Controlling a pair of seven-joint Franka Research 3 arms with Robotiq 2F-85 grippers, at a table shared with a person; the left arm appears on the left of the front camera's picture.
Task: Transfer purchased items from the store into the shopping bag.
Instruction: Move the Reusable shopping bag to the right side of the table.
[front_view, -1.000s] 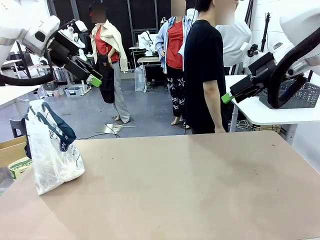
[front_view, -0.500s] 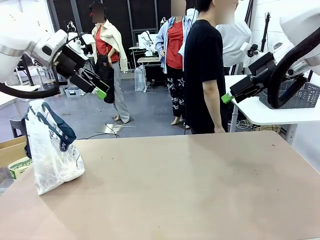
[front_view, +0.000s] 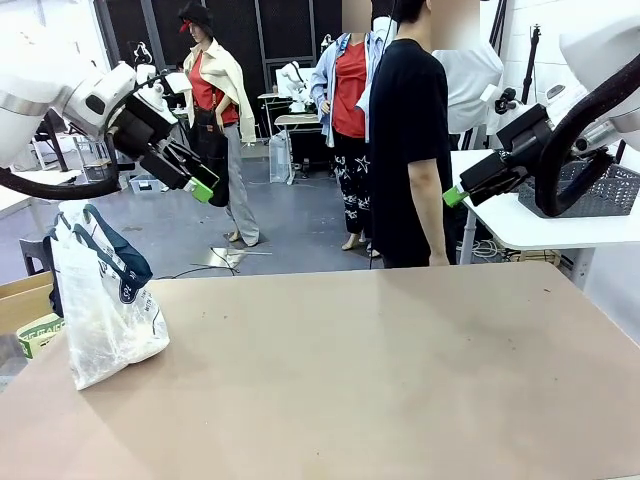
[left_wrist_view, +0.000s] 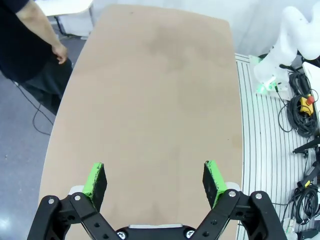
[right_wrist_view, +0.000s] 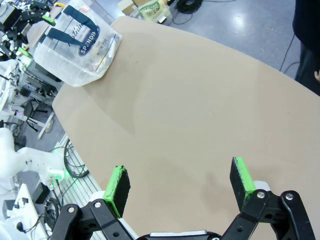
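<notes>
We see the translucent clear plastic shopping bag with navy straps (front_view: 103, 300) standing on the near left of the brown surface (front_view: 380, 370). Left end effector (left_wrist_view: 155, 180) and right end effector (right_wrist_view: 180, 182) hang above it, both wide open and holding nothing.

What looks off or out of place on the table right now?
Nothing spilled or damaged. The shopping bag stands upright at the table's left edge, a little slumped. The grey lattice basket sits on a white side table, not the work table.
</notes>
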